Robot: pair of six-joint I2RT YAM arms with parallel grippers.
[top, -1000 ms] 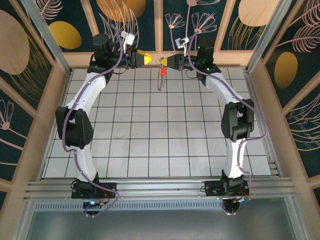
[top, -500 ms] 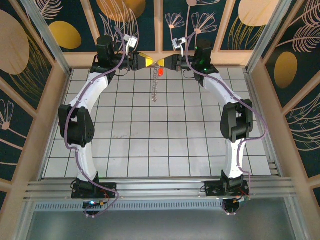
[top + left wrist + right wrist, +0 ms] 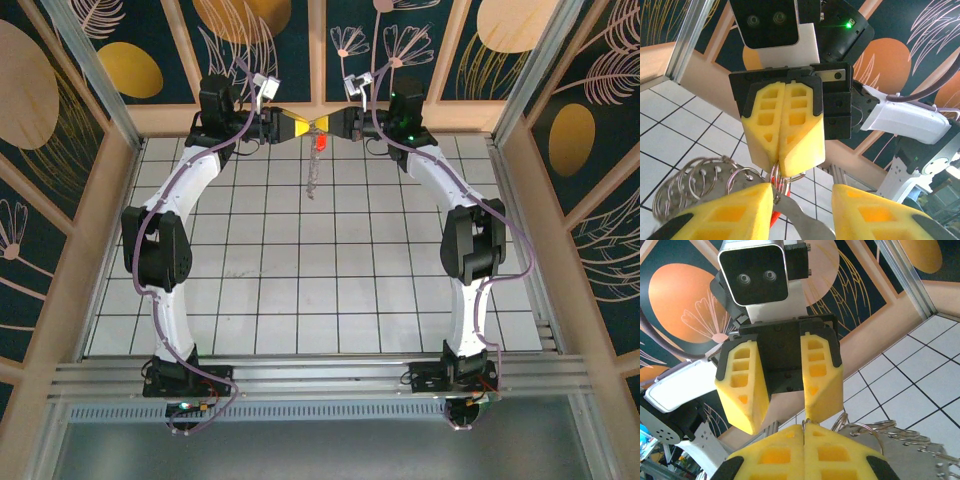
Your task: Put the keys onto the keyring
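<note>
White tiles ruled with dark lines cover the tabletop [image 3: 300,280], fenced by dark wall panels [image 3: 60,90] painted with orange discs and pale leaves. Both of my arms reach to the far edge and meet tip to tip above it. My right pincer [image 3: 781,167] is clenched, its yellow foam pads pressed flat together on a wire loop of the keyring [image 3: 687,186]. That keyring is a big silvery coil of ridged rings, and from above it dangles from that grip toward the tiles. My left pincer [image 3: 802,200] faces it with its yellow pads apart, released, grasping nothing that I can make out. The tiny key [image 3: 320,143], with a red plastic head and a short silver blade, hangs just below the meeting tips. From my left wrist its blade lies in the gap between my left pads, touching the one on the left of that view.
</note>
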